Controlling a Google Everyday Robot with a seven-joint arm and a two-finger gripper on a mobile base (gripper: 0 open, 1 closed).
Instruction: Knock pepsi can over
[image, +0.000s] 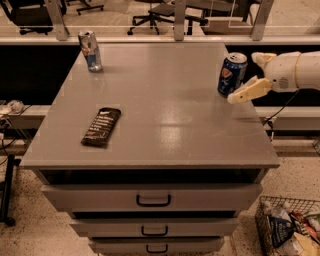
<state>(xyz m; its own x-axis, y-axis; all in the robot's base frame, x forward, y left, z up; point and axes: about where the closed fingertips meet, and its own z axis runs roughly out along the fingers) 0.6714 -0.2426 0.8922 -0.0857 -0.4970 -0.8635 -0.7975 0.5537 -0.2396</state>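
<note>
The pepsi can (232, 74) is dark blue with a round red-white-blue logo and a silver top. It stands upright near the right edge of the grey table (165, 125). My gripper (246, 77) reaches in from the right at can height, just right of the can. Its fingers are spread open: the lower cream finger (248, 91) points at the can's base and almost touches it, and the upper finger (261, 57) sits behind, to the can's right. The gripper holds nothing.
A slim silver-and-blue can (90, 50) stands at the table's far left corner. A dark snack bar (101, 126) lies flat at the left front. Drawers (152, 199) sit below the tabletop. A wire basket (290, 231) of packets stands on the floor at the lower right.
</note>
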